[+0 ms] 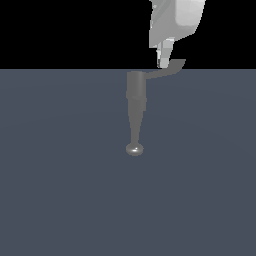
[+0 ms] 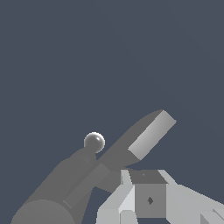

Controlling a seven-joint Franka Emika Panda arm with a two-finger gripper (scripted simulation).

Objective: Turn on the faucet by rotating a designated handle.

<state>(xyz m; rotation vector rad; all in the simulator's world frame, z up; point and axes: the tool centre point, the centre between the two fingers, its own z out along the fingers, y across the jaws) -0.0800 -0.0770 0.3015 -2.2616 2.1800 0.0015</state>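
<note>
The grey faucet (image 1: 136, 92) has a cylindrical body that tapers toward the camera into a long spout with a shiny round tip (image 1: 134, 149). Its handle (image 1: 172, 67), a thin curved lever with a flat paddle end, juts from the body toward the exterior view's right. My white gripper (image 1: 164, 61) comes down from above, its fingertips right at the lever, between the body and the paddle. The fingers look pressed together with nothing between them. The wrist view shows the faucet (image 2: 52, 194), the handle's paddle (image 2: 150, 133) and my gripper (image 2: 144, 186) just beside the lever.
A flat dark blue-grey floor (image 1: 60, 190) lies all around the faucet. Above its far edge the background is black.
</note>
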